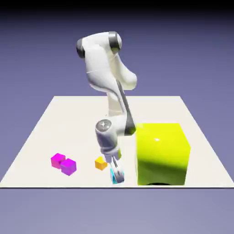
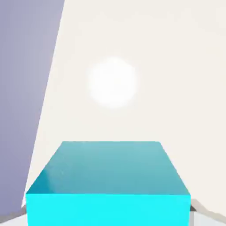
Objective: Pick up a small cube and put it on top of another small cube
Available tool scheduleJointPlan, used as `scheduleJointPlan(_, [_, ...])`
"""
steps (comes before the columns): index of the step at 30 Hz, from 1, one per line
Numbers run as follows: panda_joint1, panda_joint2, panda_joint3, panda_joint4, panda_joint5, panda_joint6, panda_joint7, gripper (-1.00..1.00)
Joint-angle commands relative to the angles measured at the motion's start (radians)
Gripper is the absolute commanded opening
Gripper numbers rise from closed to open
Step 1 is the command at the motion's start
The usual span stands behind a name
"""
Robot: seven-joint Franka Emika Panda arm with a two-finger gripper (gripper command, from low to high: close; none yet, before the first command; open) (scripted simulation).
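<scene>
The small cyan cube (image 1: pixel 114 178) sits on the white table (image 1: pixel 68 119) close to its front edge. My gripper (image 1: pixel 117 175) points down over it with one finger on each side. In the hand view the cyan cube (image 2: pixel 109 178) fills the bottom of the picture. Only slivers of the grey fingertips (image 2: pixel 205 216) show at its two sides, pressed against it, so the gripper (image 2: pixel 109 220) is shut on the cube. The magenta-pink cube (image 1: pixel 57 160) rests well off toward the exterior view's left.
A violet-purple cube (image 1: pixel 69 167) touches the magenta-pink one on its front right. An orange-yellow cube (image 1: pixel 101 163) lies just left of and behind my gripper. A big yellow-green block (image 1: pixel 162 153) stands close on the exterior view's right.
</scene>
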Motion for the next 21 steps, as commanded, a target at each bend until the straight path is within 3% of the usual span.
scheduleJointPlan(1, [-0.024, -0.036, 0.024, -0.005, 0.020, -0.033, -0.013, -1.00])
scheduleJointPlan(13, [-0.404, -0.270, -0.234, -0.042, 0.290, -0.173, -0.124, -1.00])
scheduleJointPlan(18, [-0.370, -0.103, -0.247, -0.050, 0.271, 0.002, -0.117, -1.00])
scheduleJointPlan(19, [-0.370, -0.103, -0.247, -0.050, 0.271, 0.002, -0.117, 1.00])
scheduleJointPlan(21, [-0.377, -0.139, -0.244, -0.049, 0.275, -0.036, -0.119, 1.00])
